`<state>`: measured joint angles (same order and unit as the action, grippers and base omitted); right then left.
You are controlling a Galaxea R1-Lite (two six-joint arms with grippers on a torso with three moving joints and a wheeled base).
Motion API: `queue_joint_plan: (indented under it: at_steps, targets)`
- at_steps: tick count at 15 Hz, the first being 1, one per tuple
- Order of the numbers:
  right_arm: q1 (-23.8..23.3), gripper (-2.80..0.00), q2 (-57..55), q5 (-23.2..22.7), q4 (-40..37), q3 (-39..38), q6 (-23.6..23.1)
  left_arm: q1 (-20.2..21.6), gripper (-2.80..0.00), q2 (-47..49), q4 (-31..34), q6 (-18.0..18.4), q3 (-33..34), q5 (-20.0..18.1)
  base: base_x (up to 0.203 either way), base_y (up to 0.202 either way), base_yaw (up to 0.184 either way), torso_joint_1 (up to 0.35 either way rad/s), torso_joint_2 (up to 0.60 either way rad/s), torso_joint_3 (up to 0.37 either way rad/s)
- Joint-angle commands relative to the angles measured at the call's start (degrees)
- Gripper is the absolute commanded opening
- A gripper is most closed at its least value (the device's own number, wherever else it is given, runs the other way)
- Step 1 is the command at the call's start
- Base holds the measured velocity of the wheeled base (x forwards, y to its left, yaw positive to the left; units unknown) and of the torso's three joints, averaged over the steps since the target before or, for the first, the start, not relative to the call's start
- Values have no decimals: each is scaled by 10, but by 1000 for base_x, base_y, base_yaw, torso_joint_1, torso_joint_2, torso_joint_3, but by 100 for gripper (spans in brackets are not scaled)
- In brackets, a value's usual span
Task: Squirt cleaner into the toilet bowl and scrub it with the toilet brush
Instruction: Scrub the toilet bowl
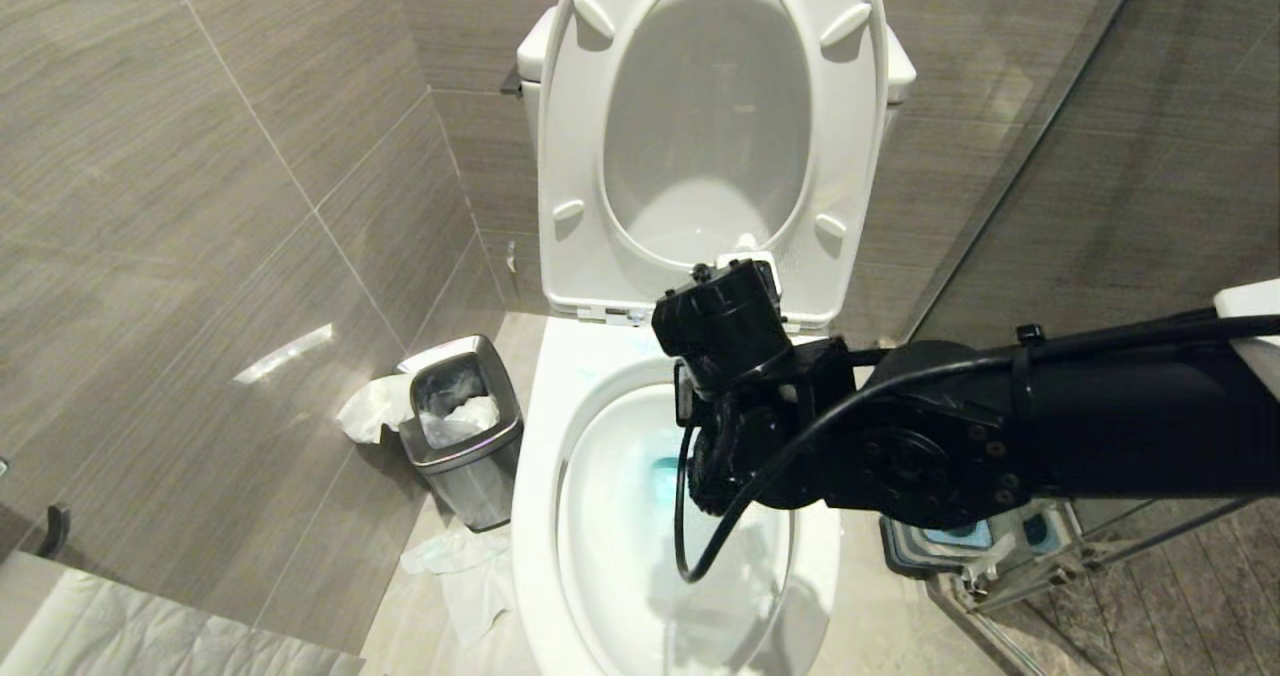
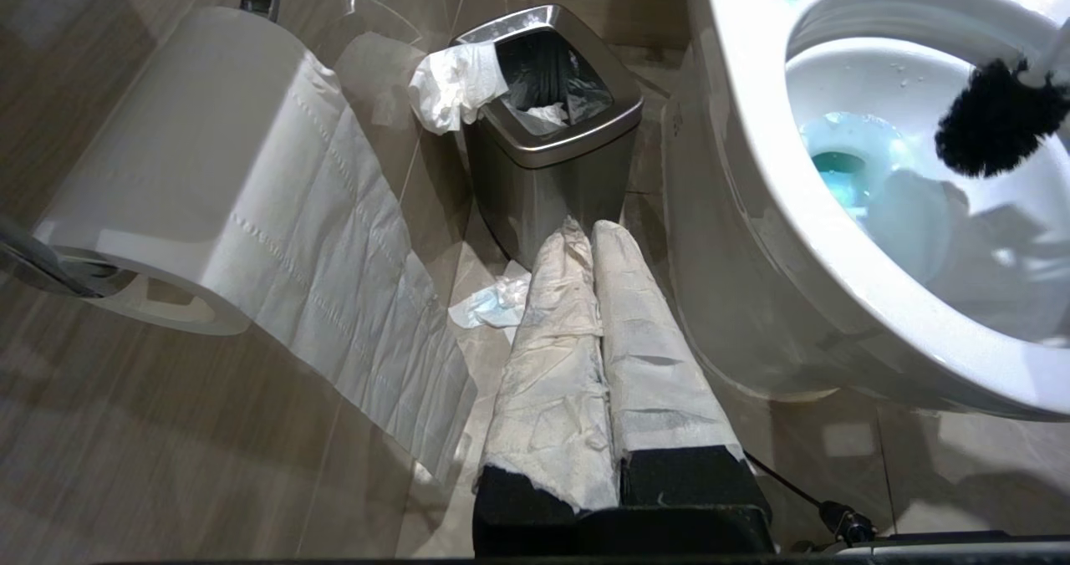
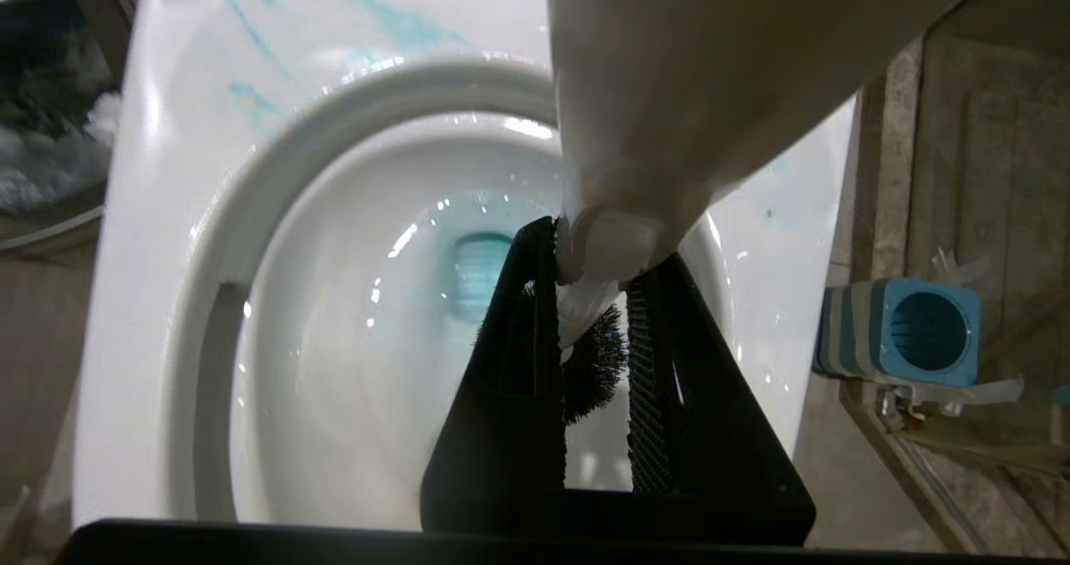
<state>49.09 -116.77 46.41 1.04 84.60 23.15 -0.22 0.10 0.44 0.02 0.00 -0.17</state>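
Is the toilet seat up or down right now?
Up. The seat and lid stand raised against the tank, leaving the toilet bowl rim bare, while the right gripper holds the toilet brush over the blue-tinted water.

The right arm [image 1: 1000,426] reaches in from the right over the open toilet bowl [image 1: 540,516], which holds blue water. A steel bin [image 1: 465,436] stands left, tissue around it.

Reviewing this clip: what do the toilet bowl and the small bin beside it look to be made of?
Toilet bowl: apparently glazed white ceramic, judging by the smooth glossy surface with sharp highlights. Bin: likely brushed stainless steel, grey metallic sheen with soft reflections; a dark liner inside.
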Motion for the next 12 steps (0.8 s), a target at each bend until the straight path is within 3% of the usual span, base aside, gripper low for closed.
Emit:
queue_joint_plan:
  at_steps: [1, 12]
  targets:
    - [-3, -280, -16, 4, -1, 44, 0, 0, -280, 1, 0, 0, 1, 0, 0, 0, 0, 0, 0, 0]
    - [-30, -280, -180, 4, -4, 192, -5, 0, -280, 1, 0, 0, 1, 0, 0, 0, 0, 0, 0, 0]
